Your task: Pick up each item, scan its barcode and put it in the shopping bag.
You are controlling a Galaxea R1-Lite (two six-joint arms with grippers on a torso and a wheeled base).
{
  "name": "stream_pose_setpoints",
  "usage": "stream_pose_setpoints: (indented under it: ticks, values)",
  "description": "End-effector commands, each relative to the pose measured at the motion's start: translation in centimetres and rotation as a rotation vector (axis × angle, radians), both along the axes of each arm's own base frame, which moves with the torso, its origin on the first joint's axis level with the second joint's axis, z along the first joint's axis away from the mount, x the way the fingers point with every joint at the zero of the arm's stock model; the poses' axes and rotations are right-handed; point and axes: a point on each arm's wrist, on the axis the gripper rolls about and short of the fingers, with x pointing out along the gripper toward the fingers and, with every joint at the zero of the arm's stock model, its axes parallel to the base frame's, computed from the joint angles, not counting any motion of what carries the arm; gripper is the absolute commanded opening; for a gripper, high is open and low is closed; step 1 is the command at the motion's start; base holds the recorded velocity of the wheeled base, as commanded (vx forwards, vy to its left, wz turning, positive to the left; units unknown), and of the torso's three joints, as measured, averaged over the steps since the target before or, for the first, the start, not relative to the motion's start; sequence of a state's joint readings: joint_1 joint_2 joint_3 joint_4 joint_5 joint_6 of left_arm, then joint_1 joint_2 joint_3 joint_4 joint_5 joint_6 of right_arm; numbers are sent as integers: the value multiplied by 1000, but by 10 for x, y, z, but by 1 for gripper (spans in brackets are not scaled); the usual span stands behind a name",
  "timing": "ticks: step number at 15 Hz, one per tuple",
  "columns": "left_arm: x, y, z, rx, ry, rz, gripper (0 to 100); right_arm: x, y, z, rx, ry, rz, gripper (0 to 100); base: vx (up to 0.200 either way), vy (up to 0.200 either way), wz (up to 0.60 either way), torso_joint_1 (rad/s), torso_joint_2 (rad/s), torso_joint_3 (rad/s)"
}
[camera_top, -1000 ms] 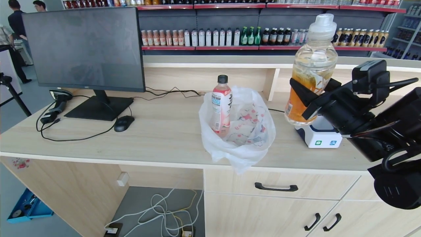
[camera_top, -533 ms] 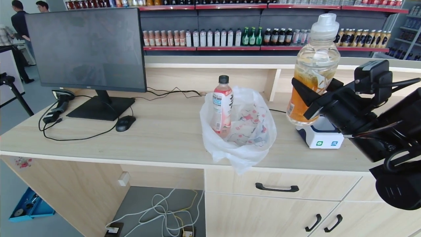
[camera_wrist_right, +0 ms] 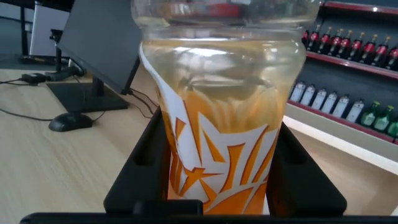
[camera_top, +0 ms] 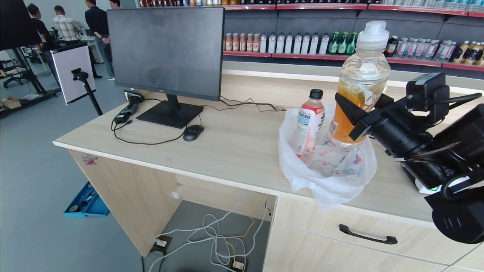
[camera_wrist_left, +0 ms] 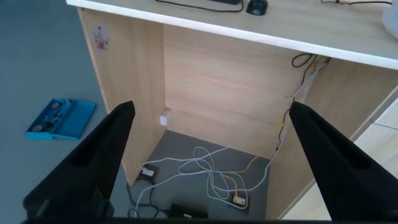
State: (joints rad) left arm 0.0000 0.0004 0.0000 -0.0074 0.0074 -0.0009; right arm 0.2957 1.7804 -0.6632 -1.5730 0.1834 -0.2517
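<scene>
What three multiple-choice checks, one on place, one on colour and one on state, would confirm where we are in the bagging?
1. Where does the pink-labelled bottle stand?
A on the floor; B on a store shelf; C inside the shopping bag.

2. What colour is the label of the large bottle in the right gripper?
A blue; B orange; C green.

3. How is the left gripper?
A open, holding nothing; B shut on a bottle; C shut on the bag's rim.

Answers:
1 C: it stands upright with the bag's white wall around its base.
2 B: the orange label shows plainly in the head view and the right wrist view.
3 A: its fingers stand wide apart with nothing held between them.
</scene>
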Motion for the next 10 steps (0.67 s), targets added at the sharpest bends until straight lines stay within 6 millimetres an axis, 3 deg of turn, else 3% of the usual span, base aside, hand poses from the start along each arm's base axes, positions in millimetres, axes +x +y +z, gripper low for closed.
stream_pose_setpoints:
  ticks: [1, 5, 10]
  values:
    - [0, 0, 0, -1, -1, 0, 100, 3, 0, -7, -6, 26, 1, 0, 0, 0, 0, 0, 0, 0]
    - [0, 0, 0, -1, -1, 0, 100, 11, -19, -15, 44, 83, -37, 0, 0, 0, 0, 0, 0, 0]
    - [0, 0, 0, -2, -1, 0, 100, 23, -16, -23, 155, 160, 19, 0, 0, 0, 0, 0, 0, 0]
